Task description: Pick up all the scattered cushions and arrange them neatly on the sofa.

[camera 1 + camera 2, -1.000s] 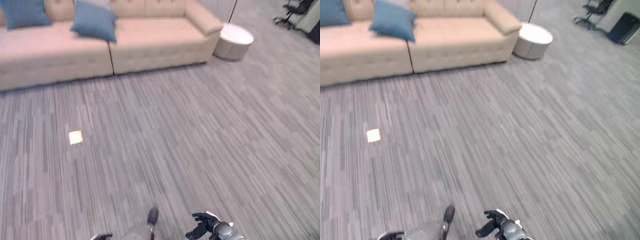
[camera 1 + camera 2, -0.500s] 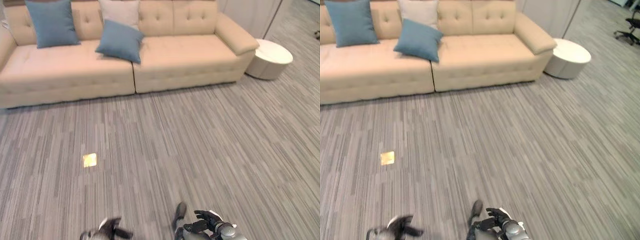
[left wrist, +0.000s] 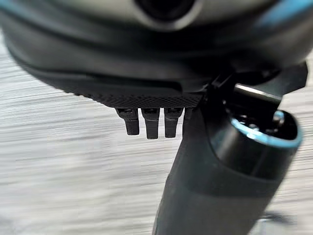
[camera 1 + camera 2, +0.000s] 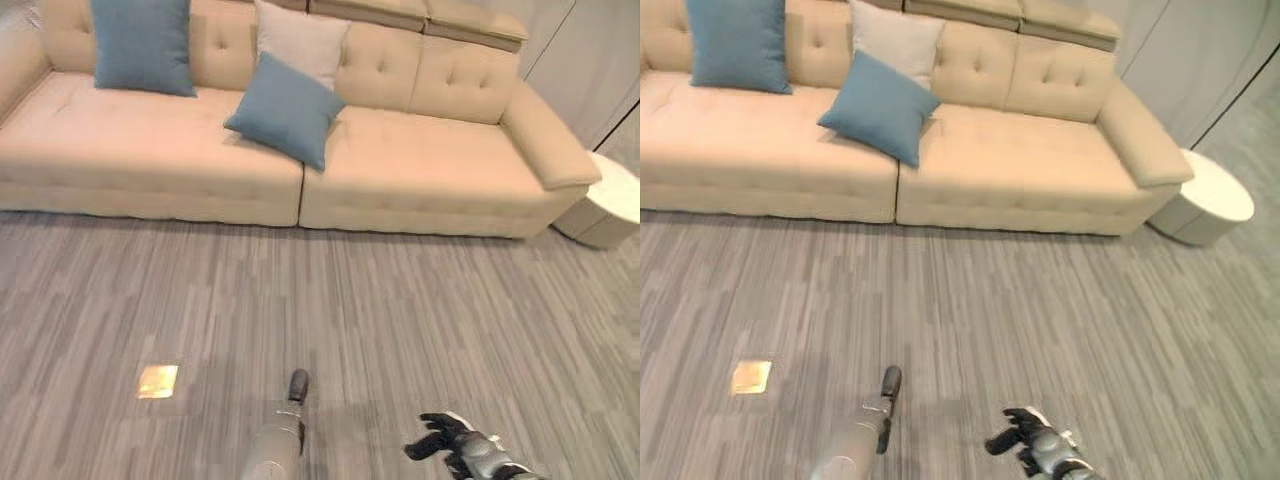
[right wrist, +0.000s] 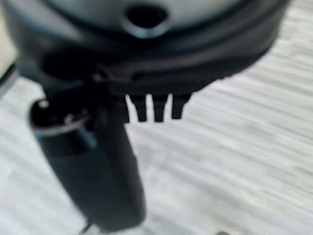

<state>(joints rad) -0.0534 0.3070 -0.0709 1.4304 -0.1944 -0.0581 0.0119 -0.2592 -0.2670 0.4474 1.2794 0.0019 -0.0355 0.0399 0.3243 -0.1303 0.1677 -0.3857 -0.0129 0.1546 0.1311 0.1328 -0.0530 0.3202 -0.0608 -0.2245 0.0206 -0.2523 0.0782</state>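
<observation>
Operator, your sofa (image 4: pixel 420 180) carries three cushions: an upright blue cushion (image 4: pixel 142 45) at its left end, a beige cushion (image 4: pixel 300 45) against the backrest, and a tilted blue cushion (image 4: pixel 287 110) leaning just in front of the beige one. Your left hand (image 4: pixel 297 384) and right hand (image 4: pixel 440 440) hang above the carpet (image 4: pixel 400 300), fingers (image 3: pixel 151 122) relaxed, holding nothing. A round white side table (image 4: pixel 1205 205) stands beside the sofa's right arm.

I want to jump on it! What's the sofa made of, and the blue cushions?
The sofa looks like smooth beige leather or faux leather, matte, with button tufts on its back. The blue cushions look like soft woven cloth, plump and slightly creased. I can't be sure.
</observation>
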